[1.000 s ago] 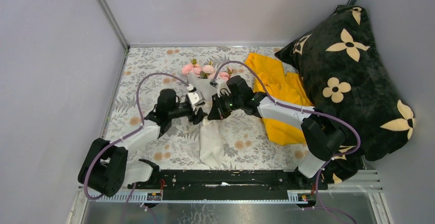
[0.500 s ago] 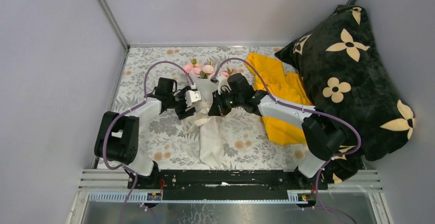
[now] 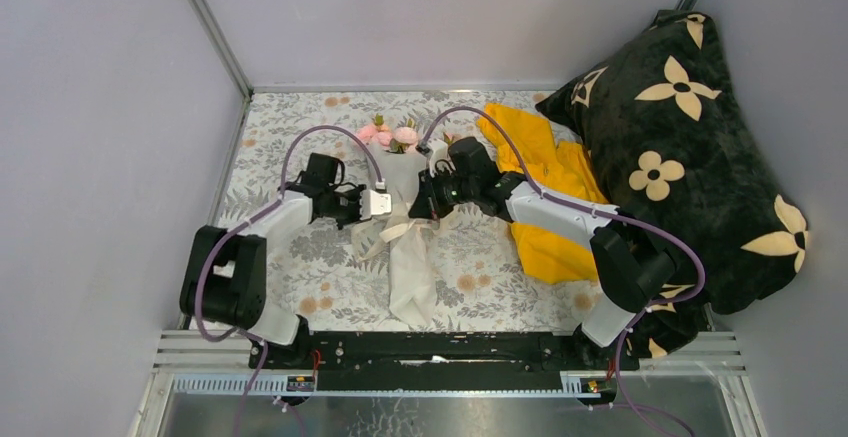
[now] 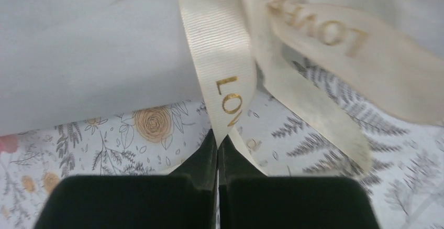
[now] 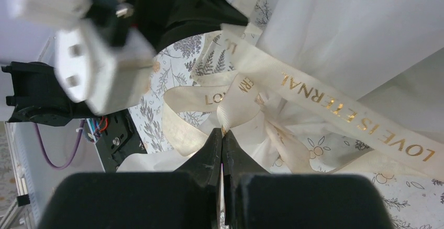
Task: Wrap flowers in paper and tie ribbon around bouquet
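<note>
Now grips a gold-lettered ribbon [image 4: 220,56] strand in the left gripper [image 4: 217,137], jaws pressed together on it, at 9 o'clock of the bouquet [image 3: 405,242] waist. Pinches another loop of the same ribbon in the right gripper [image 5: 222,134], likewise clamped, at 3 o'clock. Lies mid-bench [image 3: 290,127], flowers [image 3: 392,137] toward 12 o'clock, paper [image 3: 410,282] tail toward 6, yellow cloth [image 3: 545,172] at 3.

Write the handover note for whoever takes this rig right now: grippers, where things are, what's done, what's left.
Left gripper: shut on a ribbon strand.
Right gripper: shut on a ribbon loop at the knot.
Flowers lie wrapped in the paper, blooms at the far end.
Done: wrapping; ribbon looped at the waist.
To do: probably pull the bow tight, then release.
</note>
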`<state>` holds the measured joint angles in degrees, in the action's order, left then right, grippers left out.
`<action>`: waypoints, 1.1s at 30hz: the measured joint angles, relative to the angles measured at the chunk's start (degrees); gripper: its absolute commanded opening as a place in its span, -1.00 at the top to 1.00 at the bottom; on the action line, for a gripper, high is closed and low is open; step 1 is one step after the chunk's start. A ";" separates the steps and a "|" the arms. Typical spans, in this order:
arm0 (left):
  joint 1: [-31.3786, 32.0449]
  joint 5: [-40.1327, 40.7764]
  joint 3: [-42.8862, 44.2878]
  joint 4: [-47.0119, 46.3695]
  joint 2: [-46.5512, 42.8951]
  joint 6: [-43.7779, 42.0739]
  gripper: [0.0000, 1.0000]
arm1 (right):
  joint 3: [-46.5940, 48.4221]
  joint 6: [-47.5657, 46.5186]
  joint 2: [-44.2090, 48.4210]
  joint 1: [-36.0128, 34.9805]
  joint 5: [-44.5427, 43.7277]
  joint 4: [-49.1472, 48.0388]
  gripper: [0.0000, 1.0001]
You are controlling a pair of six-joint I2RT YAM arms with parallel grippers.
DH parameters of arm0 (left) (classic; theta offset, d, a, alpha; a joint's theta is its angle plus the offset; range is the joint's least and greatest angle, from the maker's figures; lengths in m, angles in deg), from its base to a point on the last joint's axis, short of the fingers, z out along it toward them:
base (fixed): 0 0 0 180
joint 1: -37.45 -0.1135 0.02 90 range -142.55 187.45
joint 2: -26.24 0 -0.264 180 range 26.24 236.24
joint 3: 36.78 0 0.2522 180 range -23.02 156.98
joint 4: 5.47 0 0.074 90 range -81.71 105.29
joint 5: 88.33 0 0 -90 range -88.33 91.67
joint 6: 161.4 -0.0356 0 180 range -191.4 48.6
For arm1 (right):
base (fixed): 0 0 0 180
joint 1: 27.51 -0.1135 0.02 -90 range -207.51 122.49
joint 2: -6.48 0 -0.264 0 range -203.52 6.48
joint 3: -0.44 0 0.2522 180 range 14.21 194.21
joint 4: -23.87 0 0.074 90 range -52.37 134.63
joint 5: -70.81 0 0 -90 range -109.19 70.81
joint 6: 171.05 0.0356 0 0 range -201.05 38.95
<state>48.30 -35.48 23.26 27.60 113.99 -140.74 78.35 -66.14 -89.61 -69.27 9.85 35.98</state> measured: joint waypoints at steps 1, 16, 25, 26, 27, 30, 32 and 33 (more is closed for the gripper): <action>0.00 -0.17 0.00 2.12 -1.62 -1.14 1.00 | 0.00 0.42 0.00 0.02 -0.11 -0.24 1.00; 8.59 -11.06 12.28 27.76 -18.71 11.04 1.00 | 6.64 1.46 -1.70 0.90 -4.13 4.11 1.00; 21.62 -22.21 9.42 2.05 -18.71 57.40 1.00 | 10.91 3.82 -5.18 2.58 -1.77 6.34 1.00; 22.67 -22.45 8.00 -2.40 -18.16 61.99 1.00 | 10.93 4.09 -5.27 2.62 -1.49 6.54 1.00; 23.93 -22.47 6.54 -6.29 -17.77 65.57 1.00 | 10.99 4.42 -5.33 2.73 -1.22 6.78 1.00; 28.41 -22.49 1.38 -17.46 -17.05 74.25 1.00 | 11.85 4.70 -5.33 3.06 -0.66 7.85 1.00; 31.01 -21.92 -1.49 -24.24 -16.39 78.09 1.00 | 12.90 4.70 -5.33 3.21 -0.42 8.68 1.00; 31.93 -21.46 -2.45 -27.28 -16.04 79.56 1.00 | 13.31 4.68 -5.33 3.21 -0.42 8.83 1.00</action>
<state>80.24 -56.94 20.81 0.32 97.95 -61.18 91.66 -61.46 -94.95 -66.05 9.44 44.81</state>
